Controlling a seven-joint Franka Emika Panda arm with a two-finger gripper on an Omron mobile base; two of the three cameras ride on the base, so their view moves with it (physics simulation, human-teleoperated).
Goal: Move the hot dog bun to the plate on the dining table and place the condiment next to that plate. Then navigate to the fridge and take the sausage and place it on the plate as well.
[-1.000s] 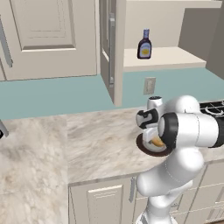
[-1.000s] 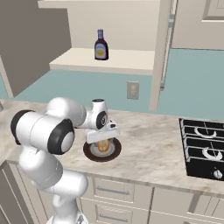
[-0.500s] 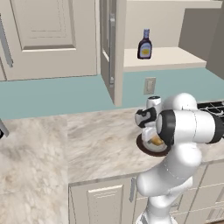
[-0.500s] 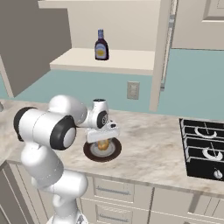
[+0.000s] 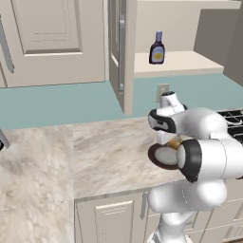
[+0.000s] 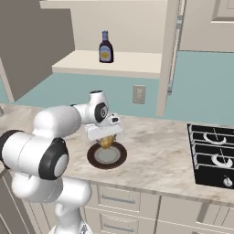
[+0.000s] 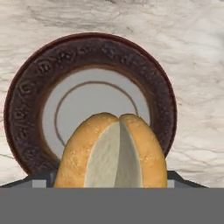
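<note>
Look at the middle of the right base view: your end effector [image 6: 106, 137] hangs just over the small brown-rimmed plate [image 6: 94, 159] on the marbled counter [image 6: 151, 160], its jaws clamped on the bun [image 6: 107, 141]. In the hand view the bun [image 7: 112, 151] sits low at centre, split side facing the camera, with the brown rim of the plate [image 7: 26, 105] ringing it behind, so it looks raised off the dish rather than resting on it. You have it gripped across its width, which suits a soft roll. The sauce bottle [image 5: 157, 48] stands on the open shelf [image 5: 190, 64] at the upper right of the left base view, well apart from the arm, waiting its turn. Your step, I judge, is carrying the bun away.
</note>
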